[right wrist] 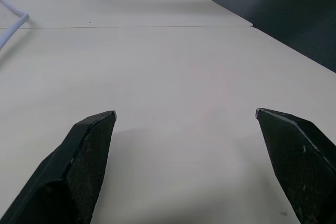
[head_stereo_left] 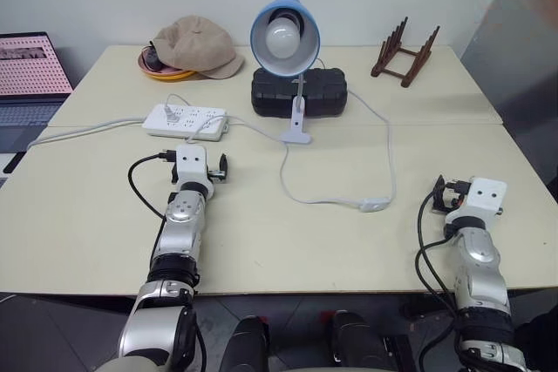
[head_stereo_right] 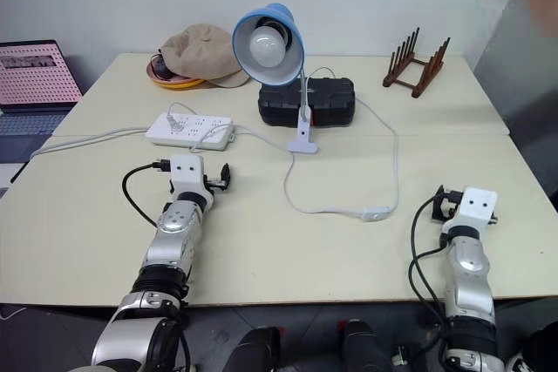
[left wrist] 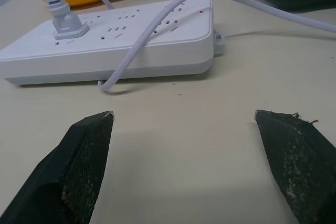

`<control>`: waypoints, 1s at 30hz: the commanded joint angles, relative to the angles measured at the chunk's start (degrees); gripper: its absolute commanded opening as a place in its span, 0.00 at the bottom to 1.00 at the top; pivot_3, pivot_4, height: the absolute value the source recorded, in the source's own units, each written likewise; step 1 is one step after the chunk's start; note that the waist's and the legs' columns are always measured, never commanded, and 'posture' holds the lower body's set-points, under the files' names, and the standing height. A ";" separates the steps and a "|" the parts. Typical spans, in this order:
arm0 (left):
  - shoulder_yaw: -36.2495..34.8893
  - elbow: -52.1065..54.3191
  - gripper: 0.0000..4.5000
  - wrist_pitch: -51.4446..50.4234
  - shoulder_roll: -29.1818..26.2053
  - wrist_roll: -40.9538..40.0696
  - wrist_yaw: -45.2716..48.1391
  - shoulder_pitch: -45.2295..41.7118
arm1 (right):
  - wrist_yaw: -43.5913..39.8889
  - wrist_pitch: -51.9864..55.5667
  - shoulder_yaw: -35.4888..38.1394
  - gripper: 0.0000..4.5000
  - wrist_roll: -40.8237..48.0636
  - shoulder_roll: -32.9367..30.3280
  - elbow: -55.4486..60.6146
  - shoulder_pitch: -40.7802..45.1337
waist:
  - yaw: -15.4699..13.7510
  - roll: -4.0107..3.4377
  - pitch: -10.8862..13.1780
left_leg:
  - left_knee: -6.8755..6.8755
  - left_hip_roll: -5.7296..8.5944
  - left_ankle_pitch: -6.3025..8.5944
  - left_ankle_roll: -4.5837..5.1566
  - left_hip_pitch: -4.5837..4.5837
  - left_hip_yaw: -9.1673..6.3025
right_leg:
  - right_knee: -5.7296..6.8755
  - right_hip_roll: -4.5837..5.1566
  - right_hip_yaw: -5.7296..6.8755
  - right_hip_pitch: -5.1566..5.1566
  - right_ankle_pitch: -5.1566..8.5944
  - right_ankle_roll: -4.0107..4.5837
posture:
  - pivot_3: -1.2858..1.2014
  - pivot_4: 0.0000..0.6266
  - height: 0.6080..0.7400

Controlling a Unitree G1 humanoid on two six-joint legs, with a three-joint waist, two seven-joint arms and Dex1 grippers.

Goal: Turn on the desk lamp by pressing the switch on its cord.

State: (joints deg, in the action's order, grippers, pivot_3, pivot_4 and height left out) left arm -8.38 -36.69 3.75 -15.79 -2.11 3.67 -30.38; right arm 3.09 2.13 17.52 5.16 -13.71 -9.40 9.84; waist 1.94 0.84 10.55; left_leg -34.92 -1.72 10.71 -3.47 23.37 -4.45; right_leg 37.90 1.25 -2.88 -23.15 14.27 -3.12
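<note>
**A:** Nearest up front, left hand (left wrist: 184, 166) and right hand (right wrist: 184, 166) both spread wide, grasping nothing. The switch (head_stereo_left: 376, 205) lies on the cord (head_stereo_left: 288, 182), in front of the desk lamp (head_stereo_left: 285, 39), closer to the right hand.

**B:** Risk I'd guess: the loose switch skids when pressed, or someone pokes the power strip (head_stereo_left: 186, 121) beside the lamp instead. Pale counter (head_stereo_left: 261, 241), plain wall behind.
</note>
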 commanded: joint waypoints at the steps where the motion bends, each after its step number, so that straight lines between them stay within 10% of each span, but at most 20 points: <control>1: -0.88 2.43 1.00 -0.89 -1.45 -0.58 1.06 0.77 | -0.08 0.04 0.01 0.99 -0.29 -0.57 3.82 -0.47 | 0.00 0.00 0.00 | 0.00 0.00 0.00 0.00 0.00 0.00 | 0.00 0.00 0.00 0.00 0.00 0.00 | 0.52 0.24 1.00; 14: 2.62 12.40 1.00 -6.22 -4.35 -0.20 8.70 3.36 | -2.55 1.29 0.17 0.99 -0.24 -3.42 8.07 -5.38 | -0.11 0.03 0.02 | 0.06 0.00 0.00 0.00 0.06 0.00 | -0.08 0.00 0.01 -0.04 0.02 0.02 | 0.52 0.24 1.00; 23: 6.22 28.60 1.00 -13.70 -9.62 -10.30 31.72 5.94 | -44.50 14.26 -10.47 0.99 9.19 -31.04 19.17 -10.74 | -0.07 0.17 0.02 | 0.05 0.00 0.01 0.00 0.12 0.08 | -0.22 0.06 -0.03 -0.03 0.19 0.30 | 0.52 0.24 1.00; 30: 13.28 48.38 1.00 -19.82 -15.90 -17.73 48.51 9.88 | -65.26 14.78 -19.85 0.99 10.03 -38.44 10.90 5.38 | 0.91 0.30 0.26 | -0.01 -0.06 0.01 0.00 0.10 0.09 | -0.20 0.03 -0.01 -0.05 0.20 0.34 | 0.52 0.24 1.00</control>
State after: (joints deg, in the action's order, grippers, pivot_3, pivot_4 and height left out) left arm 4.26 6.32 -15.04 -30.25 -17.07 48.49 -20.67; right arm -57.36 16.90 -0.13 14.99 -51.58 3.28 11.52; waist 2.85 1.14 10.81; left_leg -34.96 -1.78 10.72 -3.47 23.46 -4.36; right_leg 37.71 1.28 -2.89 -23.19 14.47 -2.78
